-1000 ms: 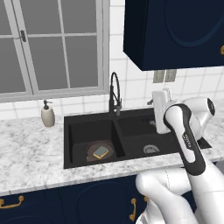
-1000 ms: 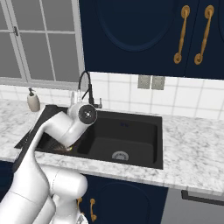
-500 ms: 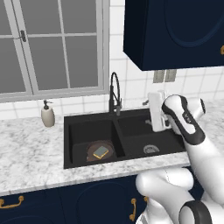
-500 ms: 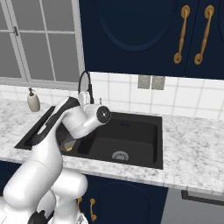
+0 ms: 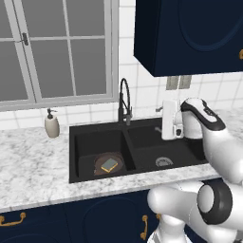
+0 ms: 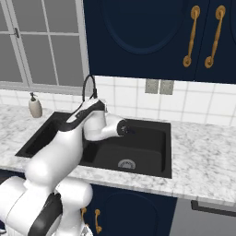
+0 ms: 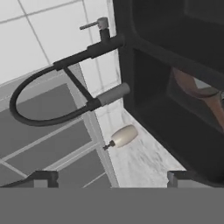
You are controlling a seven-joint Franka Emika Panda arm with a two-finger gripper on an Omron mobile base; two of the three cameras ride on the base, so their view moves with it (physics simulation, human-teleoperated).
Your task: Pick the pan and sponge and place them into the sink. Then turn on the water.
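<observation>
The black double sink holds the dark brown pan on the left basin's floor. The small grey-green and yellow sponge lies inside the pan. The tall black spring-neck faucet stands behind the divider, and I see no water stream from it. My gripper hangs open and empty above the right basin, to the right of the faucet. In the hand view the faucet arches ahead, a brown edge of the pan shows in the sink, and my gripper has its fingers wide apart.
A cream soap dispenser stands on the marble counter left of the sink. A window is behind it. Dark blue wall cabinets hang above the right side. The right basin's drain is bare.
My forearm and wrist have swung to the right over the right basin. The hand stays near the faucet at about the same height. Pan and sponge have not moved.
</observation>
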